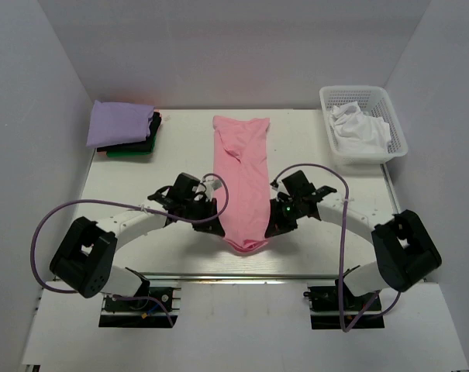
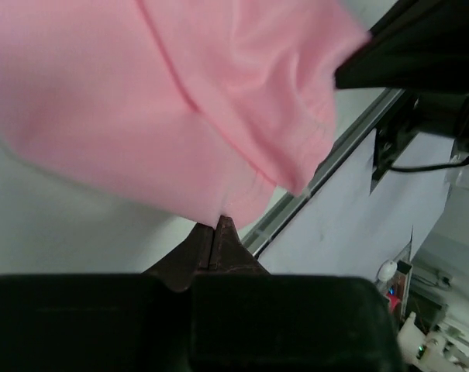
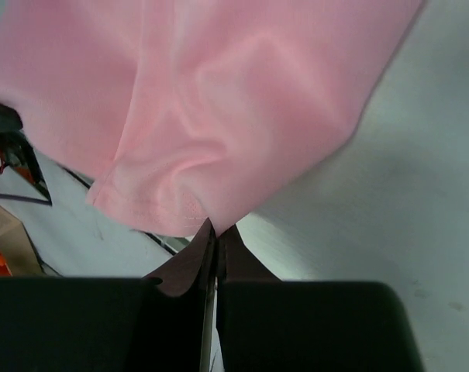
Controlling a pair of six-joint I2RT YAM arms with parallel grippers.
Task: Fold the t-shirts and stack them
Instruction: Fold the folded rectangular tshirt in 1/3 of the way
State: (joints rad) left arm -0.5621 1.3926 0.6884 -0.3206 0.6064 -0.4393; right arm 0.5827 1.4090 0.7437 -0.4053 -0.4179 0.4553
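Note:
The pink t-shirt [image 1: 243, 174] lies folded into a long narrow strip down the middle of the table, its near end lifted. My left gripper [image 1: 217, 225] is shut on the near left edge of the pink t-shirt [image 2: 172, 108]. My right gripper [image 1: 268, 231] is shut on the near right edge of the pink t-shirt [image 3: 218, 101]. A stack at the far left holds a lavender t-shirt [image 1: 119, 122] on top of a black one [image 1: 153, 126] and a green one [image 1: 125, 153].
A white lattice basket [image 1: 363, 122] with white cloth [image 1: 360, 130] in it stands at the far right. The table's metal front rail [image 1: 242, 275] runs just to the near side of my grippers. White walls close in the back and sides.

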